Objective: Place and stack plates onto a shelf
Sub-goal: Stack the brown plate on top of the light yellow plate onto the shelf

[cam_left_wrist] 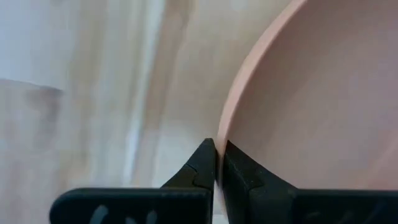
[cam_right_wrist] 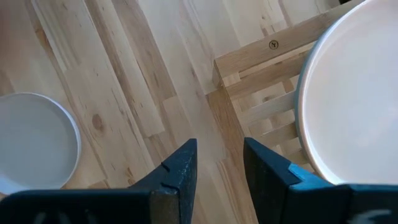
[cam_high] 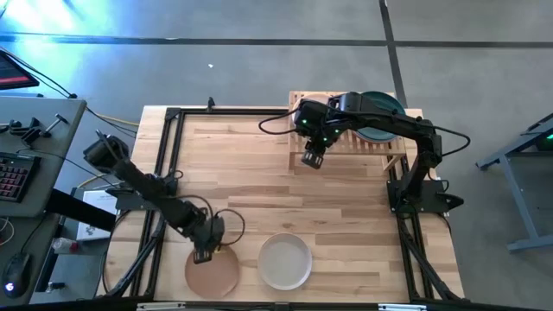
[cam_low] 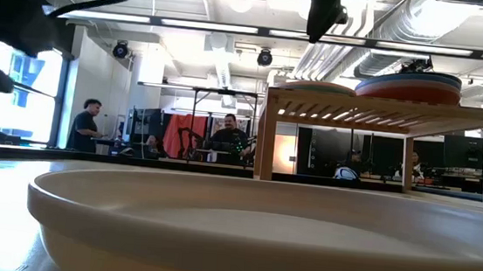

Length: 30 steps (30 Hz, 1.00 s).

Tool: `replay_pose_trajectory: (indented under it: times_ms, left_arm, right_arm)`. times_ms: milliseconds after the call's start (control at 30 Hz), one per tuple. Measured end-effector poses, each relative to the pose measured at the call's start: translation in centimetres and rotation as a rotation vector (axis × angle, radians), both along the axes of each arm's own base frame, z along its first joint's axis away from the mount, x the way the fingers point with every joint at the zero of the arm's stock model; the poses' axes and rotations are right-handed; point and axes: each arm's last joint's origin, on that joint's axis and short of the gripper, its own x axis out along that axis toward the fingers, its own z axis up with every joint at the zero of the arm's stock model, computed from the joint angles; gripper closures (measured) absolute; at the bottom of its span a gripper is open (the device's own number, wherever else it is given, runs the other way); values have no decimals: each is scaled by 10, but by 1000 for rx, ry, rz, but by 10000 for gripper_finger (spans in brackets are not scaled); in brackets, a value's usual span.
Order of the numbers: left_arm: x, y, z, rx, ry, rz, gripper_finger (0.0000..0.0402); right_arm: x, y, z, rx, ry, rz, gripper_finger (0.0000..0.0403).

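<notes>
High view: our left gripper (cam_high: 204,256) sits at the far rim of the peach plate (cam_high: 212,271) near the desk (cam_high: 251,173) front edge; grey-white plate (cam_high: 286,261) lies just beside it, to the right. Our right gripper (cam_high: 312,159) hovers by the shelf (cam_high: 346,138) front-left corner; dark teal plate (cam_high: 378,117) tops the shelf's right stack.

Low view: grey-white plate fills the foreground; shelf behind carries two stacks.

Left wrist view: fingers (cam_left_wrist: 202,169) nearly shut, pinching the peach plate's rim between them, w/ the plate body spreading beyond. So the left arm is nearer, and the lift hinges on that rim grip.

Right wrist view: fingers (cam_right_wrist: 180,168) apart, holding nothing, above shelf corner; a pale plate (cam_right_wrist: 354,93) rests on the slats.
</notes>
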Motion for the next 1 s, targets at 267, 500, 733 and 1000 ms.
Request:
replay_pose_trajectory:
  times_ms: [267,500,733,1000]
  left_arm:
    - [10,38,18,20,-57,55,401]
    - [19,73,31,27,-129,160,401]
    - [35,105,50,17,-198,379,401]
    - [53,138,87,89,-336,558,401]
  right_arm:
    - [1,0,0,-2,-11,0,295]
    - [5,-1,2,-11,-58,0,295]
    - [13,-2,6,-21,-151,-18,295]
    - [21,-6,11,-62,-244,-30,295]
